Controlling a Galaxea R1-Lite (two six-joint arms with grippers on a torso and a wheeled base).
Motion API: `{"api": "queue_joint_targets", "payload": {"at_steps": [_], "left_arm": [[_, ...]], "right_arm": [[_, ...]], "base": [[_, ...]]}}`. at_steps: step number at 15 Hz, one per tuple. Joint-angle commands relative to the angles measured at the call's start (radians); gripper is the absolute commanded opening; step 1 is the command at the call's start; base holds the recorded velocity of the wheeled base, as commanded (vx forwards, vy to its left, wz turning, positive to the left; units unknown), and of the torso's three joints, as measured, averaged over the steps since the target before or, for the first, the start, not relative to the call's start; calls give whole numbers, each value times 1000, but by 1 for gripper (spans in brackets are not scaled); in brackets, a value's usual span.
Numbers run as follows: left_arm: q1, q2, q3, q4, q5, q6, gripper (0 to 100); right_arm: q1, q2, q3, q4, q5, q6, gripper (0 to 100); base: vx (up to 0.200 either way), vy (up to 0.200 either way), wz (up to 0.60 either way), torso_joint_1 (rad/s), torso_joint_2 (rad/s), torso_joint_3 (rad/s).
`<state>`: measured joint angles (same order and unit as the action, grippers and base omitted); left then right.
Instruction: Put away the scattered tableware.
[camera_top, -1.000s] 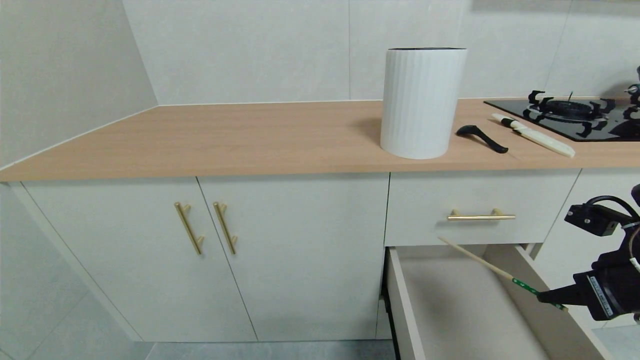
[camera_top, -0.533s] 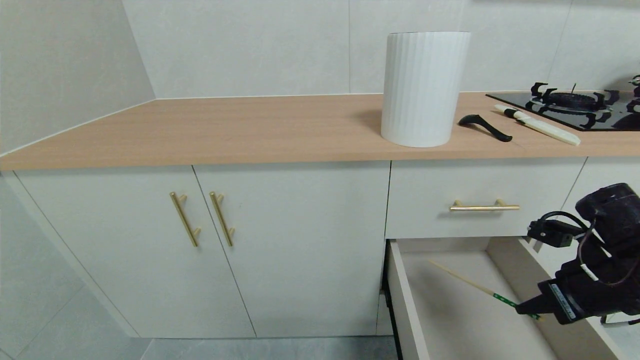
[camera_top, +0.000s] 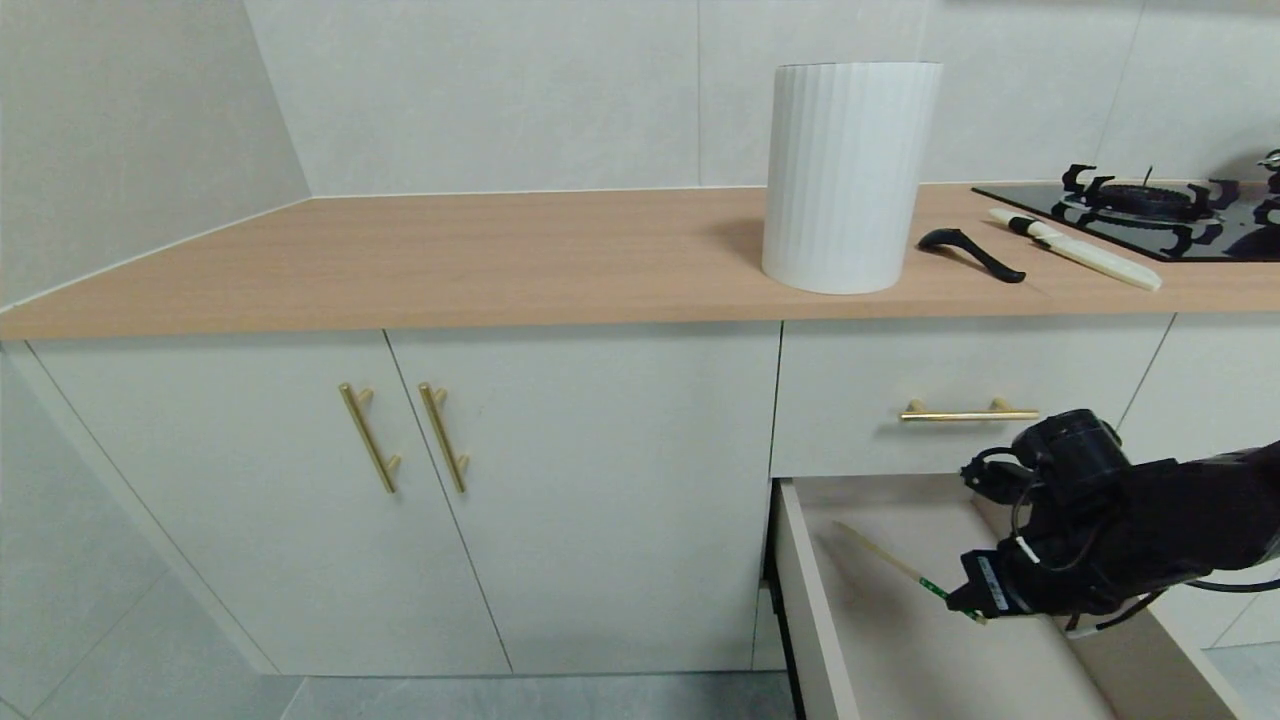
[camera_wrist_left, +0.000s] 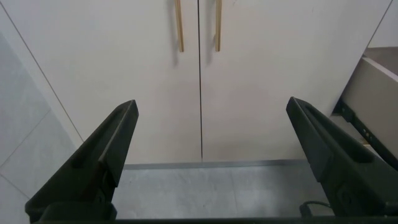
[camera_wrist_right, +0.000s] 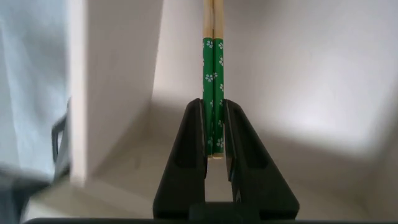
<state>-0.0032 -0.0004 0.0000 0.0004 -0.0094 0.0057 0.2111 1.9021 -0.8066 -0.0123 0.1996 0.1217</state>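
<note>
My right gripper (camera_top: 962, 600) is shut on a pair of wooden chopsticks (camera_top: 885, 558) with green flowered ends, holding them inside the open lower drawer (camera_top: 800, 590). The sticks slant up toward the drawer's back left. In the right wrist view the chopsticks (camera_wrist_right: 213, 93) sit pinched between the two black fingers (camera_wrist_right: 186, 146), over the pale drawer floor. On the countertop lie a black spoon (camera_top: 970, 253) and a cream knife (camera_top: 1075, 262) with a black band. My left gripper (camera_wrist_left: 211, 162) hangs open, low in front of the cabinet doors (camera_wrist_left: 199, 81), with nothing between its fingers.
A tall white ribbed canister (camera_top: 845, 175) stands on the wooden countertop (camera_top: 450, 260) beside the spoon. A black gas hob (camera_top: 1140, 210) is at the far right. Above the open drawer is a shut drawer with a gold handle (camera_top: 968, 412). The double doors have gold handles (camera_top: 405, 440).
My right arm has moved left and down into the open drawer with the chopsticks, bringing their tips lower and further in. Early on, the head view shifted, setting the countertop higher in the frame.
</note>
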Motion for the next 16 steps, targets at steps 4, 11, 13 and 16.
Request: {"api": "queue_joint_targets", "payload": {"at_steps": [4, 11, 13, 16], "left_arm": [[0, 0, 0, 0, -1, 0, 100], [0, 0, 0, 0, 0, 0, 100], [0, 0, 0, 0, 0, 0, 100], [0, 0, 0, 0, 0, 0, 100]], "right_arm": [[62, 253, 9, -215, -108, 69, 0], [105, 410, 6, -388, -276, 101, 0], [105, 416, 4, -402, -278, 102, 0], [105, 416, 4, -402, -278, 104, 0]], "base": [[0, 0, 0, 0, 0, 0], [0, 0, 0, 0, 0, 0], [0, 0, 0, 0, 0, 0], [0, 0, 0, 0, 0, 0]]}}
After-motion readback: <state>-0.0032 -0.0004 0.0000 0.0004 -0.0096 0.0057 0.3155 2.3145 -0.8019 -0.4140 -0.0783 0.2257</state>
